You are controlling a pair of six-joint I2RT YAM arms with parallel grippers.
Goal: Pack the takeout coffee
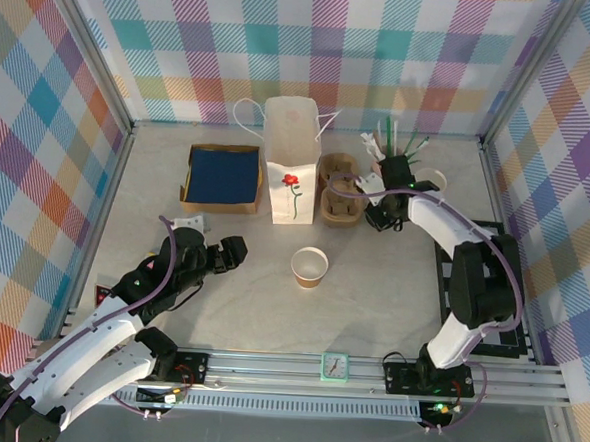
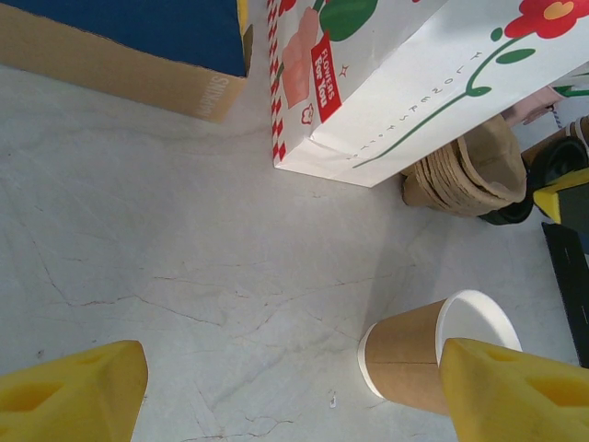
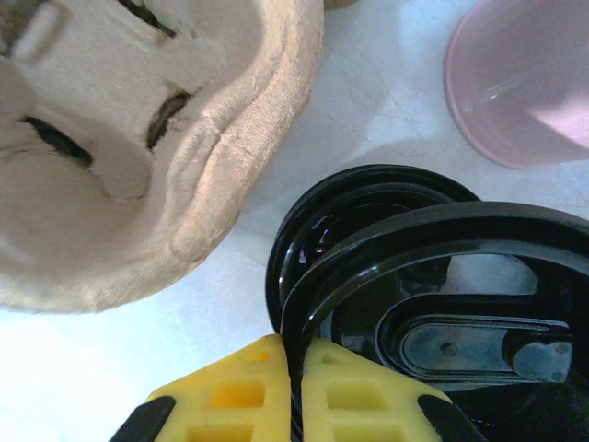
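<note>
The table (image 1: 240,308) is a pale, stone-patterned surface with fine grey veins, which show plainly in the left wrist view (image 2: 184,239). Walls of pastel plaid cloth (image 1: 316,42) close it in on three sides, and an aluminium rail (image 1: 266,365) runs along the near edge, carrying a small green clock (image 1: 334,366).

Along the back stand a shallow cardboard box with a blue inside (image 1: 223,175), a white flowered paper bag (image 1: 290,171) upright just to its right, and a brown moulded cup tray (image 1: 341,199) touching or nearly touching the bag's right side. Further right is a cluster of straws (image 1: 395,142) and a pale pink cup (image 3: 525,83).

The brown paper cup (image 1: 309,267) stands upright and lidless in the open middle of the table, well in front of the bag and apart from everything else. The left wrist view shows it (image 2: 414,354) just beside the gripper's right-hand fingertip.

The left gripper (image 1: 231,252) hovers well above the table to the left of that cup, its yellow fingers (image 2: 74,391) spread wide with nothing between them.

The right gripper (image 1: 381,208) sits at the back right beside the cup tray (image 3: 138,138). Its fingertips (image 3: 294,354) are pinched together on the rim of a black lid (image 3: 433,226), which is tilted above more black lids (image 3: 313,221) lying on the table.
</note>
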